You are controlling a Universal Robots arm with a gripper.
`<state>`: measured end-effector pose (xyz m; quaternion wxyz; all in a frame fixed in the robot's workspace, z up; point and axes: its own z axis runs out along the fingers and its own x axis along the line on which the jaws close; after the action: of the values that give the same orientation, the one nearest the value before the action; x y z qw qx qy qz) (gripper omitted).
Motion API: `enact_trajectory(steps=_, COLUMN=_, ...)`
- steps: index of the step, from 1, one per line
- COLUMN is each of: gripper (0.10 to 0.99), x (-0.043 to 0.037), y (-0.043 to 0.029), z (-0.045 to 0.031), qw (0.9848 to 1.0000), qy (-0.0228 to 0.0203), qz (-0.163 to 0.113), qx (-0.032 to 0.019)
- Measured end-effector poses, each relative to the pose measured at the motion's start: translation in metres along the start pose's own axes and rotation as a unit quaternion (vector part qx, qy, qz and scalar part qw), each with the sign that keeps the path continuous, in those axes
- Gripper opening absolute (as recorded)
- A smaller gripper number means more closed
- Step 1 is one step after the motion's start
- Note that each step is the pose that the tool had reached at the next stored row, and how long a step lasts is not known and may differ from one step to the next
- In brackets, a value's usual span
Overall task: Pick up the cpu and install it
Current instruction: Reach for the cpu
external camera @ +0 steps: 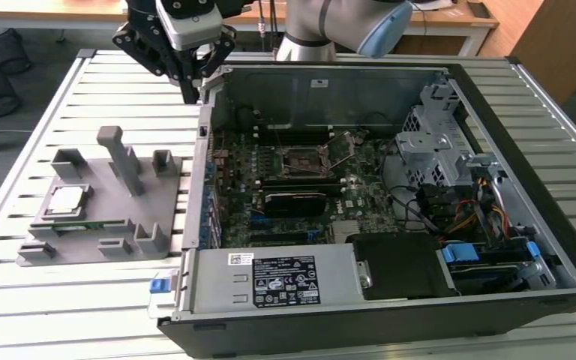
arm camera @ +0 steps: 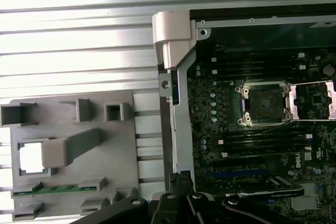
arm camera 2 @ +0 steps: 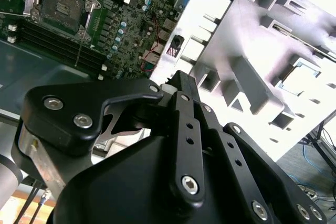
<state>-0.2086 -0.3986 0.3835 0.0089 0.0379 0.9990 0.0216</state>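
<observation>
Closest to the lens in both wrist views is the gripper (arm camera 2: 178, 77) (arm camera: 181, 178). It's all black linkage, and the fingers look pressed together with nothing between them. In the exterior view the gripper (external camera: 196, 91) hangs tips-down over the far corner of the PC case (external camera: 318, 86), right at the case's side wall on the exterior view's left.

Under it is the slatted table (external camera: 68, 315) with the grey fixture (external camera: 103, 214) sitting just beside the case. The cpu (external camera: 66, 199) lies flat in a square pocket of that fixture, shiny top up, on the side away from the case. In the first wrist view the cpu (arm camera: 31, 157) shows as a bright white square. It's well apart from the gripper and nothing is touching it. A green memory stick (external camera: 80, 226) (arm camera: 55, 188) lies in a slot just beside the cpu pocket.

Past the case wall, the motherboard fills the floor of the case. The socket (external camera: 303, 157) (arm camera: 262, 103) (arm camera 2: 58, 9) sits out in the open with nothing in it that I can see. Its metal frame (arm camera: 312, 100) is swung over to one side.
</observation>
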Motion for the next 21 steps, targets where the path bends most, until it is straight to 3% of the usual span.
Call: enact_trajectory(steps=21, gripper=0.106, x=0.0102, y=-0.0008, z=0.0016, qw=1.0, qy=0.0, qz=0.0, qx=0.0)
